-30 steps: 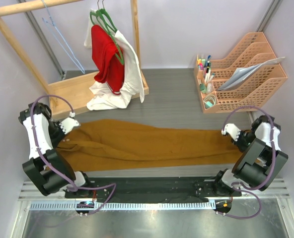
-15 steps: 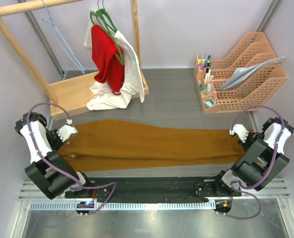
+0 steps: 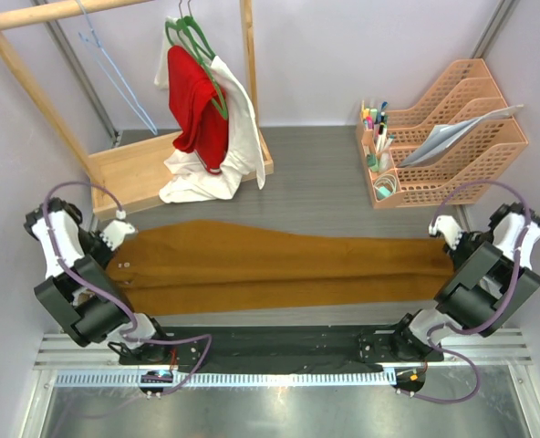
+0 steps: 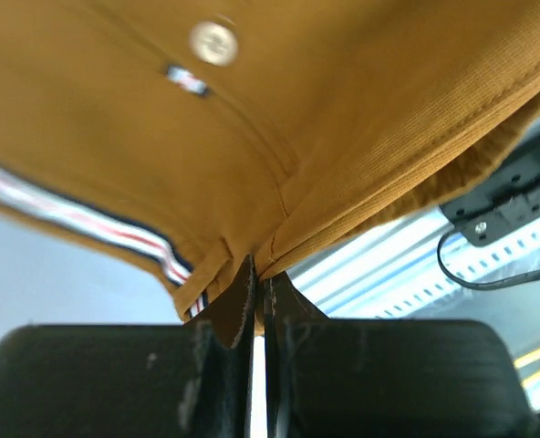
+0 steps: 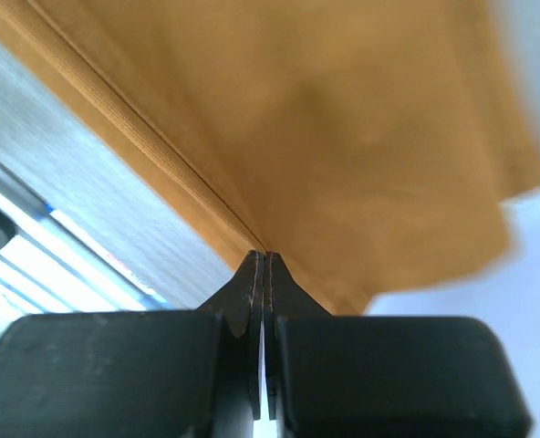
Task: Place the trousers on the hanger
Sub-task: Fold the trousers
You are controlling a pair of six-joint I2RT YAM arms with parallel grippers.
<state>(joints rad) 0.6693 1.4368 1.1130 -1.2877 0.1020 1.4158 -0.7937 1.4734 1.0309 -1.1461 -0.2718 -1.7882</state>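
Top external: left hand (image 3: 118, 234), right hand (image 3: 445, 230) pinching trousers (image 3: 279, 265)

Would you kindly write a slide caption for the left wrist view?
Waistband of the trousers pinched in the shut left tool, its button in view above.

Matt ochre woven cloth trousers (image 3: 279, 265), thin blue wire hanger (image 3: 124, 85), pale wooden rack (image 3: 129, 173).

Mustard trousers (image 3: 279, 266) stretched flat; light-blue hanger (image 3: 119, 80) hangs apart.
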